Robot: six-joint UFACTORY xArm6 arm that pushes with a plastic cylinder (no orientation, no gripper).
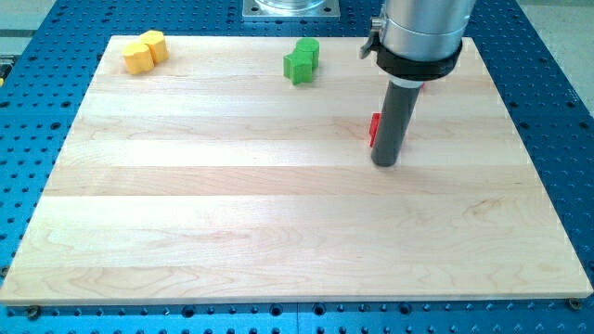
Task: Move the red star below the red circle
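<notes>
My tip rests on the wooden board at the view's right of centre. A red block shows only as a thin sliver at the left edge of the rod, just above the tip; the rod hides most of it, so I cannot tell its shape. The tip is touching or very close to it. A bit of another red block shows at the rod's right edge, higher up; I cannot tell which is the star and which the circle.
Two yellow blocks sit together at the board's top left corner. Two green blocks sit together at the top middle. The arm's grey body hangs over the top right. A blue perforated table surrounds the board.
</notes>
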